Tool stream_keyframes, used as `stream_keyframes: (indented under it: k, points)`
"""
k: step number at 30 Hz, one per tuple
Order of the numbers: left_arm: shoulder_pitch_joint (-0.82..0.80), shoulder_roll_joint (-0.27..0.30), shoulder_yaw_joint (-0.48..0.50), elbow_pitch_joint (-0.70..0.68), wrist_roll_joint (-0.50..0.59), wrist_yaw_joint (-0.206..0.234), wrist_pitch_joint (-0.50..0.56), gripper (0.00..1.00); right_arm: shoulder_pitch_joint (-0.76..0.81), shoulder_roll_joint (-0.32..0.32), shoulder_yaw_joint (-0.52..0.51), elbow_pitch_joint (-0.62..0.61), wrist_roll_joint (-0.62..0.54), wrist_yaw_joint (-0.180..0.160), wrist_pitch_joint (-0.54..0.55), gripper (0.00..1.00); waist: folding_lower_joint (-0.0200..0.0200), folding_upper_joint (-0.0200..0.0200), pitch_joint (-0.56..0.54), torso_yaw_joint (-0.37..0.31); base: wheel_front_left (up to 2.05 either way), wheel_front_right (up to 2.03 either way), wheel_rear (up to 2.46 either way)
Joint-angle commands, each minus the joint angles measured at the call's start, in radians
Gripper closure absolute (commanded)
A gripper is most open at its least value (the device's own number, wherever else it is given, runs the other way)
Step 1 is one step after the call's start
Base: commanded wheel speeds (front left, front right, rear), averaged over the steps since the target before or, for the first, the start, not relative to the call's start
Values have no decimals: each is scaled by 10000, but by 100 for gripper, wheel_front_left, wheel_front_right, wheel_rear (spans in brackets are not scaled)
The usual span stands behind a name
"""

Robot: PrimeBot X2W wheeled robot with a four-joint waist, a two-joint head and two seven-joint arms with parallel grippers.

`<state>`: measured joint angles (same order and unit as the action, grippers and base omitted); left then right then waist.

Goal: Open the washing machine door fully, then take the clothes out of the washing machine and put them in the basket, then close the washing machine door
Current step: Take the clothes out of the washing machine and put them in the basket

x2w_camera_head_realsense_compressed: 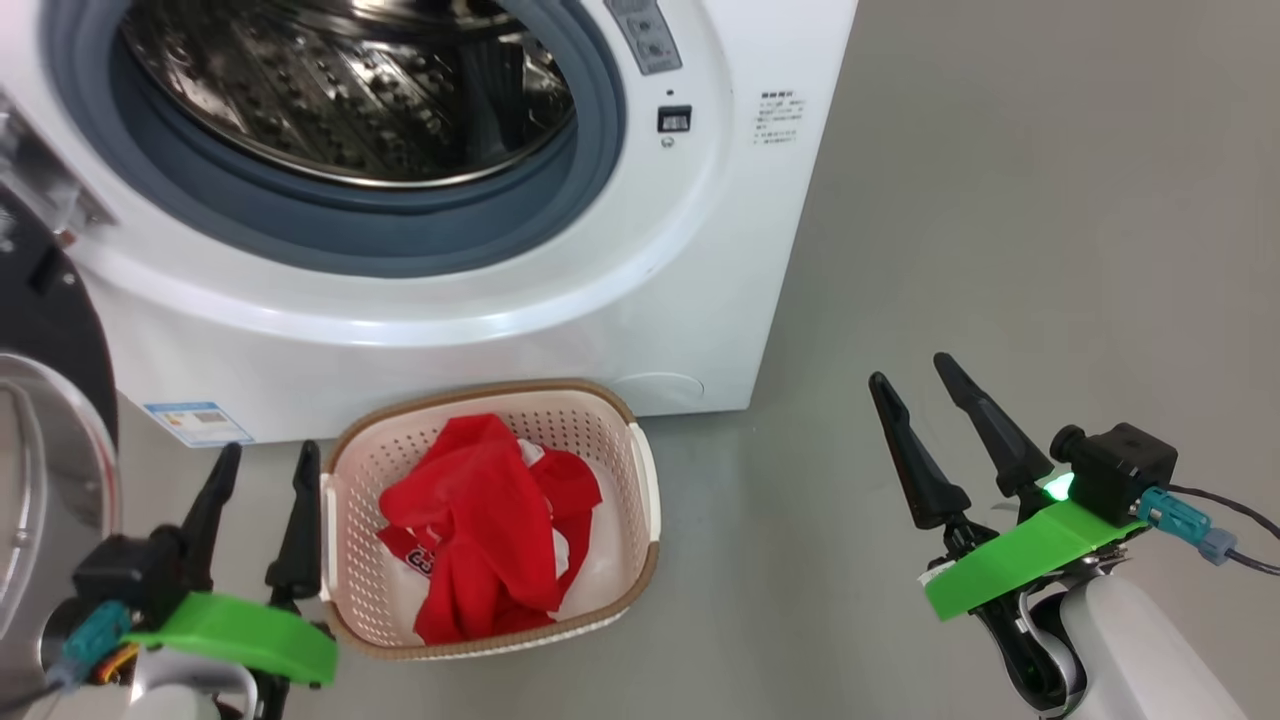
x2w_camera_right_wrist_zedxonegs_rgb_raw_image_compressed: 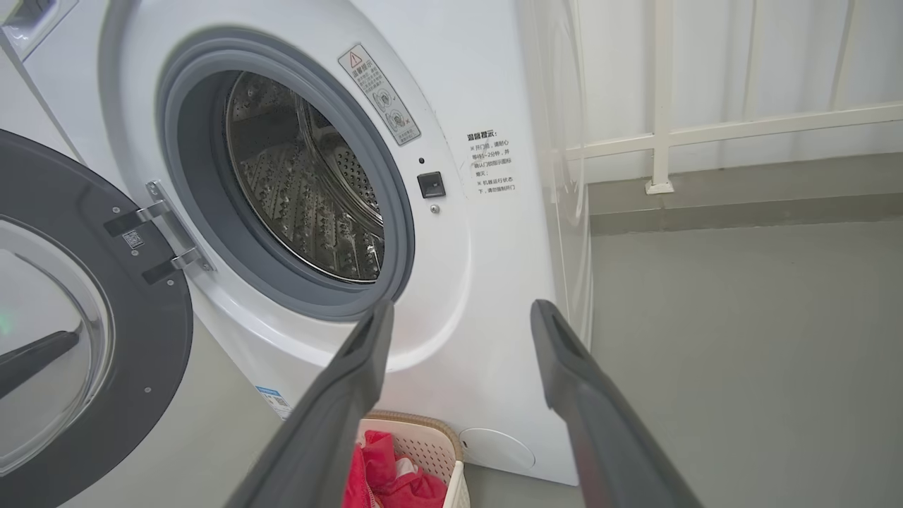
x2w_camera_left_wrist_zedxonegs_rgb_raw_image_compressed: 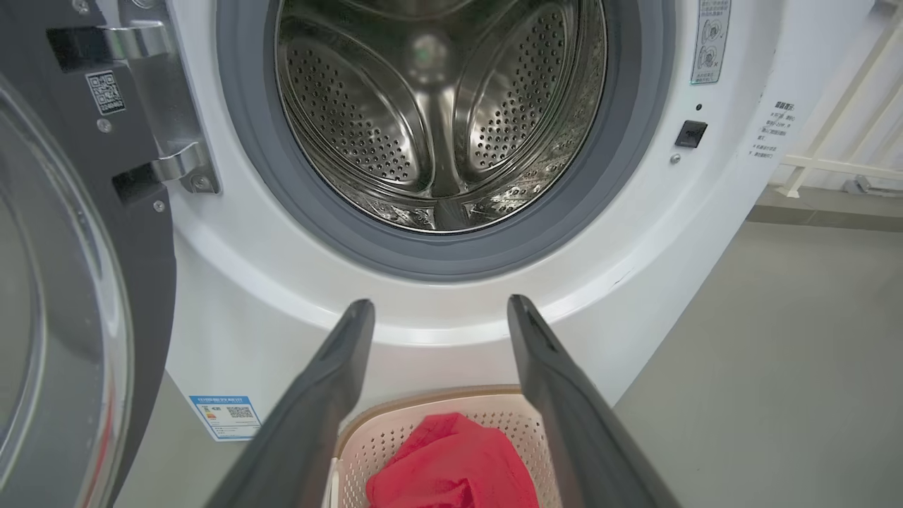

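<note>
The washing machine (x2w_camera_head_realsense_compressed: 560, 330) stands with its steel drum (x2w_camera_left_wrist_zedxonegs_rgb_raw_image_compressed: 437, 120) bare inside. Its door (x2w_camera_head_realsense_compressed: 40, 330) is swung wide to the left, dark inner side and glass bowl (x2w_camera_left_wrist_zedxonegs_rgb_raw_image_compressed: 63, 296) facing out. On the floor in front sits the cream basket (x2w_camera_head_realsense_compressed: 480, 392), holding the red and white clothes (x2w_camera_head_realsense_compressed: 480, 520). My left gripper (x2w_camera_head_realsense_compressed: 268, 455) is open just left of the basket, fingers pointing at the machine, nothing between them. My right gripper (x2w_camera_head_realsense_compressed: 910, 372) hangs open over the floor to the right of the basket, also holding nothing.
Grey floor (x2w_camera_head_realsense_compressed: 1050, 250) stretches to the right of the machine. A white railing (x2w_camera_right_wrist_zedxonegs_rgb_raw_image_compressed: 663, 134) runs along the wall behind it. The open door (x2w_camera_right_wrist_zedxonegs_rgb_raw_image_compressed: 85, 317) takes up the space to the left, close to my left arm.
</note>
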<state>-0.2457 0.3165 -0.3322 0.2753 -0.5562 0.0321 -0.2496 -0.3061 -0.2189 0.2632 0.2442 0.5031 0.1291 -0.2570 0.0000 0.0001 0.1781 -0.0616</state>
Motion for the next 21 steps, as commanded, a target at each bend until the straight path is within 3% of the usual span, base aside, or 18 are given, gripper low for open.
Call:
stream_keyframes:
  k: [1, 10, 21]
  points:
    - [88, 361, 470, -503, 57, 144, -122, 0, 94, -22, 181, -212, 113, 16, -48, 0, 0, -1, -179, 91, 0, 0, 0]
    - [1099, 404, 898, -2020, 71, 589, -122, 0, 293, -127, 227, -94, 146, 16, -48, 0, 0, -1, -651, 187, 0, 0, 0]
    - [1703, 414, 1303, -2558, 3, 504, -122, 0, 311, -224, 253, -89, 197, 16, -48, 0, 0, -1, -781, 193, 0, 0, 0]
